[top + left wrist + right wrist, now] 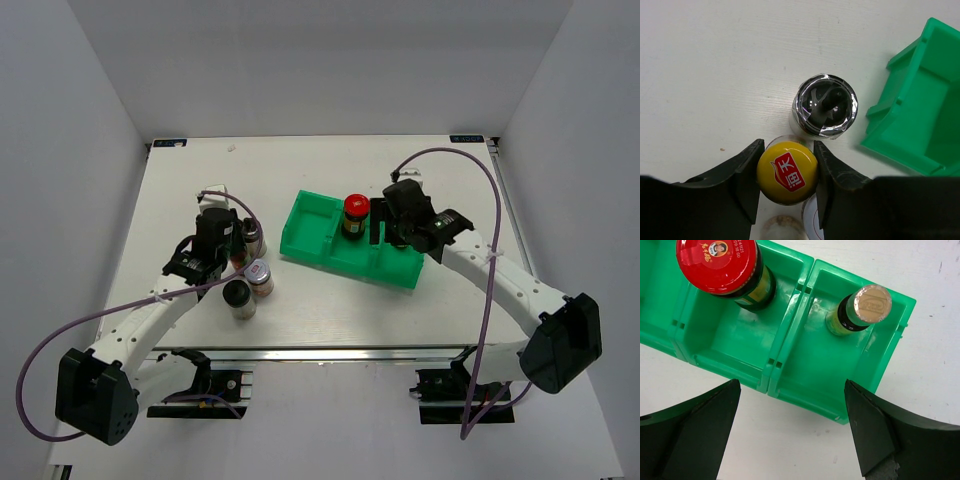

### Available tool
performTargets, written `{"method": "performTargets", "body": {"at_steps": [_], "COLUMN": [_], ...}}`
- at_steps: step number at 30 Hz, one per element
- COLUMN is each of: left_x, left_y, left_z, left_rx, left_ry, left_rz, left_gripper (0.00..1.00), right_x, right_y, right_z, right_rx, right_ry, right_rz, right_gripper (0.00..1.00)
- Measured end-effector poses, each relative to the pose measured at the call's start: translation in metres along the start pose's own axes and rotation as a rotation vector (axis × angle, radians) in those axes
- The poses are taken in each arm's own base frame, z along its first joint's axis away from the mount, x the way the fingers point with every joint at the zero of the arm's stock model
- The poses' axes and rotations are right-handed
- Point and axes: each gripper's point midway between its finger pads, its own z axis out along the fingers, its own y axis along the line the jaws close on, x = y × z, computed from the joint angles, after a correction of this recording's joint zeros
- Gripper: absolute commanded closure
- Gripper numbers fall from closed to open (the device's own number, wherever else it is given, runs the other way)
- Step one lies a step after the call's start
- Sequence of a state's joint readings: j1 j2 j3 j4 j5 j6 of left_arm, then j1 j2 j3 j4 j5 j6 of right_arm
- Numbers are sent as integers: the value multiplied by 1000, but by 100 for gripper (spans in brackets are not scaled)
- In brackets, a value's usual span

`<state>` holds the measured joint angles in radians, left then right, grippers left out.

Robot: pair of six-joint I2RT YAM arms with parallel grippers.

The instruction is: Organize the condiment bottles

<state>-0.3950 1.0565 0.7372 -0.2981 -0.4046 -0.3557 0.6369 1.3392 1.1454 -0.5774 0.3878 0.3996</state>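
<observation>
Bottles stand in two groups: at the left of the desk [400, 310], the left gripper [788, 150] is clamped on the yellow cap of a slim sauce bottle [787, 172], with the silver-lidded jar [824, 106] just beyond it and two shakers [238, 298] close by. The right gripper [790, 390] hangs wide open, holding nothing, over the green tray [790, 340]. In the tray the red-lidded jar [717, 265] stands in the middle compartment and a gold-capped bottle [870, 304] in the end one beside it.

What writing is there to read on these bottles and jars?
"长康": on the yellow cap, white on a red patch.
Red lid: printed characters and a stamped code, too blurred to read.
Gold cap: an embossed mark, not legible.
</observation>
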Motion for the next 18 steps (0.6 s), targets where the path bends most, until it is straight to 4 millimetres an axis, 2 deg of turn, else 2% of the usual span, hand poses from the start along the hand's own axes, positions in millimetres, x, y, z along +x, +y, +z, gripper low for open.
{"method": "performTargets", "body": {"at_steps": [6,7,9,18], "left_x": [0,0,-3,-53], "left_y": [0,1,2,-1], "left_z": [-4,-5,-10,-27], "left_rx": [1,-2,-8,-30], "left_ry": [22,32,46,-4], "left_rz": [12,17,25,14], "left_gripper": [93,97,100,100], "right_x": [9,12,15,22], "right_y": [-4,-5,-5,-3], "right_z": [0,0,0,2], "right_rx": [8,9,9,-6], "right_ry": [15,21,29,51], "right_rz": [4,1,-1,-7], "right_gripper": [11,11,11,11]}}
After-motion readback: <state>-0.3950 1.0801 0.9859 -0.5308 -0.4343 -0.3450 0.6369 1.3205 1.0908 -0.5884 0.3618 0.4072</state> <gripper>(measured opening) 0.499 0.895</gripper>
